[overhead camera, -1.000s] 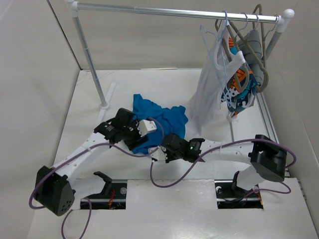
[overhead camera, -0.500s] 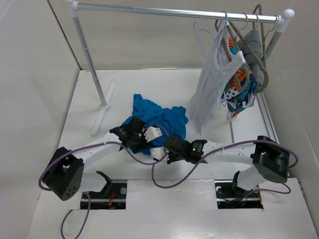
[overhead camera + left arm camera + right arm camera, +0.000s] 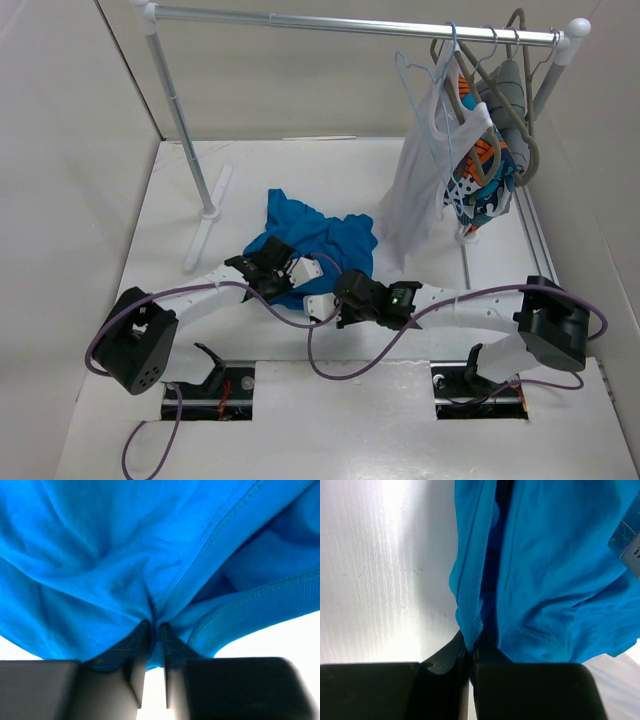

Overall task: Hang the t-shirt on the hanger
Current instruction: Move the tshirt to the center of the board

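Over the last second my left gripper (image 3: 287, 278) has come down over the near left part of the t-shirt (image 3: 325, 235). My right gripper (image 3: 320, 303) has barely shifted.

The t-shirt lies crumpled in the middle of the worktop (image 3: 280, 165), a little nearer the far edge than the near one. I have it at two spots on its near side. In the left wrist view my left gripper (image 3: 152, 630) is nipped narrow on a bunched fold beside a stitched seam. In the right wrist view my right gripper (image 3: 471, 647) is pinched tight on a ribbed edge, probably the collar or a cuff. Part of my left gripper shows at the right edge.

I judge the cloth light, limp and not slippery. It will sag and drag rather than keep any shape, so a seam or ribbed edge is the surest hold. I would want both grips on the neck opening or shoulders, to spread it wide enough for the wire.

The hanger (image 3: 403, 62) hangs on the rail (image 3: 350, 22) towards the far right corner, well apart from the shirt. Just beside it are the white tank top (image 3: 415, 190), the patterned garment (image 3: 480, 185) and the grey hangers (image 3: 515, 90).
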`<state>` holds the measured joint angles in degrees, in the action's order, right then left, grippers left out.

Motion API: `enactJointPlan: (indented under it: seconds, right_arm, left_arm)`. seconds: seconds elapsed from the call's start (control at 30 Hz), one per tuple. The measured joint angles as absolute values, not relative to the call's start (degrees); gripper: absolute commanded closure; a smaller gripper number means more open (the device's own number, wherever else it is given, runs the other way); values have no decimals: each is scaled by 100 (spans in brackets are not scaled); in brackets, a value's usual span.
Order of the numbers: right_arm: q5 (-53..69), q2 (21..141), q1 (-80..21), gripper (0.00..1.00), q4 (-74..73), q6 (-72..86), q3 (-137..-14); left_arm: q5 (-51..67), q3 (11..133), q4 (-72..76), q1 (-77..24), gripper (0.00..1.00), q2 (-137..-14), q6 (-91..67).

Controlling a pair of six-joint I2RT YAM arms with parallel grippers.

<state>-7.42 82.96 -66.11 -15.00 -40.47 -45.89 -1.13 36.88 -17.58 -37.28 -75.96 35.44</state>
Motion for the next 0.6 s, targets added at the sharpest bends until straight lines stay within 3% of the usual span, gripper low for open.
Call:
enactJointPlan:
  seconds: [0.03,0.1,0.13,0.17,0.2,0.3,0.47,0.6]
  right_arm:
    - [-744,8291,-6611,100,-1500,-4047,-4589]
    - [-744,8285,-6611,99,-1503,-4047,-4589]
    - [-744,8278,-6611,91,-1503,-4045,-4589]
    - [-744,8263,-6611,72,-1503,-4042,-4589]
    - [-744,8246,-6611,38,-1503,-4036,-4589]
    - [-746,8145,-6611,0,-1640,-4036,-4626]
    - [-749,7596,-6611,0,-2217,-4077,-5028]
    - [-760,7107,-6608,0,-3173,-4145,-6298]
  left_arm:
    - [-123,3691,-1780,-3728,100,-7592,3555]
    - [-137,3715,-1850,-3728,100,-7579,3559]
    - [-137,3734,-1885,-3728,100,-7561,3555]
    - [-137,3767,-1953,-3728,100,-7522,3548]
    - [-132,3824,-2038,-3728,100,-7470,3524]
    - [-97,4193,-2353,-3728,100,-7251,3433]
    - [257,5229,-2711,-3699,100,-6860,3297]
    - [637,5610,-3006,-3699,100,-6801,3181]
